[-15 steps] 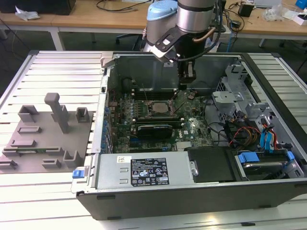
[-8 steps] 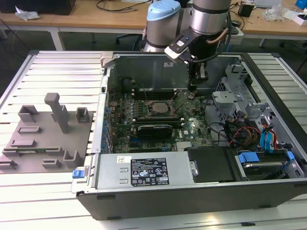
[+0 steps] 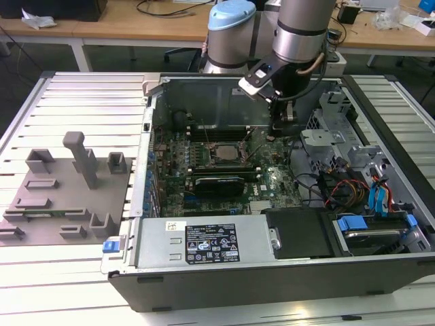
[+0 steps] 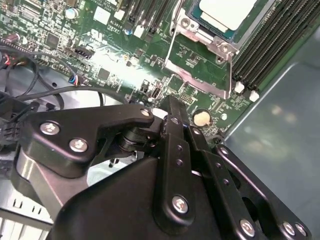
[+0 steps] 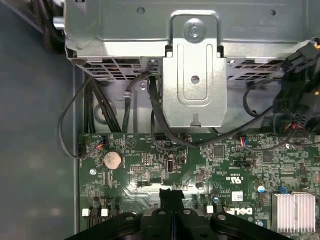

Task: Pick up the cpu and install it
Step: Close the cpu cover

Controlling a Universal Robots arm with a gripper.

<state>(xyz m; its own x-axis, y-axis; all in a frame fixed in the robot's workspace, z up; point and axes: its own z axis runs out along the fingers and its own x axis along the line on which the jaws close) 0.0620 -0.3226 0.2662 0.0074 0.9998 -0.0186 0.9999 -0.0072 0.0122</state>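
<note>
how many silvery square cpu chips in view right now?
1. The small silvery-grey square cpu sits in the dark metal-framed socket of the green motherboard, inside the open computer case. Another could lie hidden among the blocks of the grey fixture plate.

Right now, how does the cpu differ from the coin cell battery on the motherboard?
The cpu is square; the coin cell battery is round. The cpu is larger than the battery. The cpu sits in the metal-framed socket; the battery sits near the board's edge. Both are flat, pale-topped, on the green motherboard.
</note>
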